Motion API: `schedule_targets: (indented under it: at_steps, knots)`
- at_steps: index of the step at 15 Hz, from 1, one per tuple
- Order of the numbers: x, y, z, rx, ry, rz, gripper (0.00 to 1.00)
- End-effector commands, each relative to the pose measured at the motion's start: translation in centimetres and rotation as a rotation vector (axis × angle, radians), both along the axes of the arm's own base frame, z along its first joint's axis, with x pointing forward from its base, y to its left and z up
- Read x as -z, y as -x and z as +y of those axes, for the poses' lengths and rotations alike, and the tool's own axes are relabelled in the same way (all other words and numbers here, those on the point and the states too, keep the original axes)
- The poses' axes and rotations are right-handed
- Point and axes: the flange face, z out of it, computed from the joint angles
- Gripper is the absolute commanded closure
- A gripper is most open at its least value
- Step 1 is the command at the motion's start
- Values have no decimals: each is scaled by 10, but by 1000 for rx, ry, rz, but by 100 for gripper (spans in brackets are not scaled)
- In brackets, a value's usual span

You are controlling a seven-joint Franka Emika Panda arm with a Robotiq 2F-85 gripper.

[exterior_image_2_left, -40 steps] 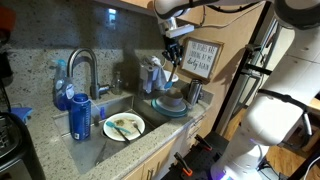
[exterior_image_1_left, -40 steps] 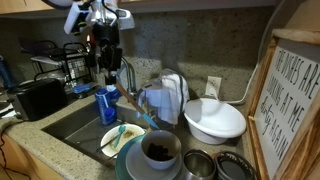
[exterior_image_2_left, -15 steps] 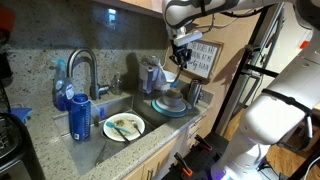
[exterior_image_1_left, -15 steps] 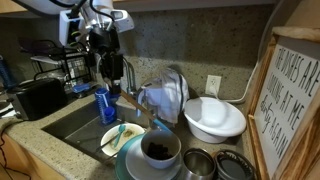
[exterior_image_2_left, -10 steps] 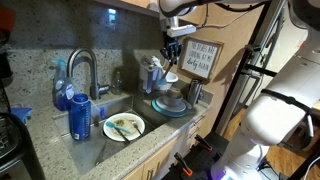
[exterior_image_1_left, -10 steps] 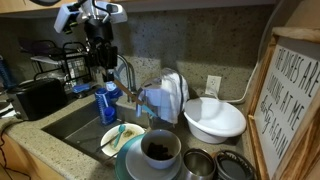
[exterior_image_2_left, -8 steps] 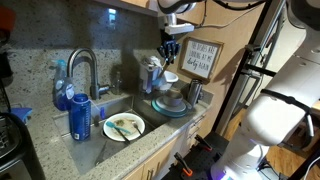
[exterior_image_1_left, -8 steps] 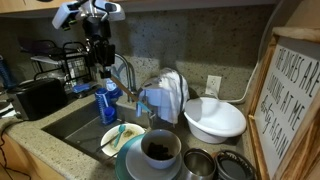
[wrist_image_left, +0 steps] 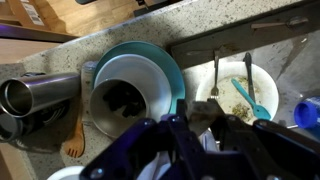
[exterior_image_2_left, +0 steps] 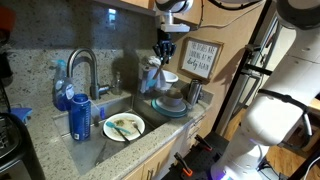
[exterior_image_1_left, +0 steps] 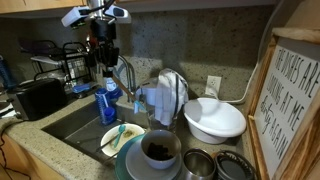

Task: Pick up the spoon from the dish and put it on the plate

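Pincer: the black two-fingered pincer point(exterior_image_1_left: 103, 62) hangs high above the bench, its fingers drawn together. In the wrist view the brownish handle of a teal spoon shows between the tips.
Spoon: the teal spoon with the brownish handle is held in the pincer.
Dish: the large, deep, plain white round dish point(exterior_image_1_left: 225, 125) stands on the speckled stone bench point(exterior_image_1_left: 50, 160), well apart from the pincer. No handle stands out above its rim in an exterior view.
Plate: the small cream-white flat round plate point(wrist_image_left: 268, 72) lies down in the steel sink point(exterior_image_1_left: 75, 118). On it are a wide pale green utensil point(wrist_image_left: 247, 88) and, beside that, a thin dark utensil point(wrist_image_left: 213, 75). Whether the thin one is a fork or a spoon I cannot tell.
Neighbours: a wide teal-rimmed plate point(wrist_image_left: 172, 62) carries a smaller bowl with dark contents point(wrist_image_left: 125, 100), just beside the small plate.
Done, as judged: the dish looks emptied and the pincer is raised and closed, so the lift is probably complete and the spoon is held.
Left, as judged: bring the pincer over the small plate, lower it into the sink clear of the teal rim and the faucet, then let go so the spoon rests beside the green utensil.
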Motion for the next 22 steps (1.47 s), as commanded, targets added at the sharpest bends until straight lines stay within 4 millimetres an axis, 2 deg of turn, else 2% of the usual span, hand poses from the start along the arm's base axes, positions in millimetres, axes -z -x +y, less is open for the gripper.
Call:
schedule_targets:
  at_steps: [1,4,8,15,19,22]
  knots:
    - [2,-9,-11,38,35,57,94]
    - [4,-9,-21,39,41,112,94]
    - [-3,-8,-27,5,-45,155,94]
    - [-6,9,-42,-31,-238,312,94]
    - [1,12,-43,-68,-363,248,94]
    - [16,5,-32,-101,-351,201,94]
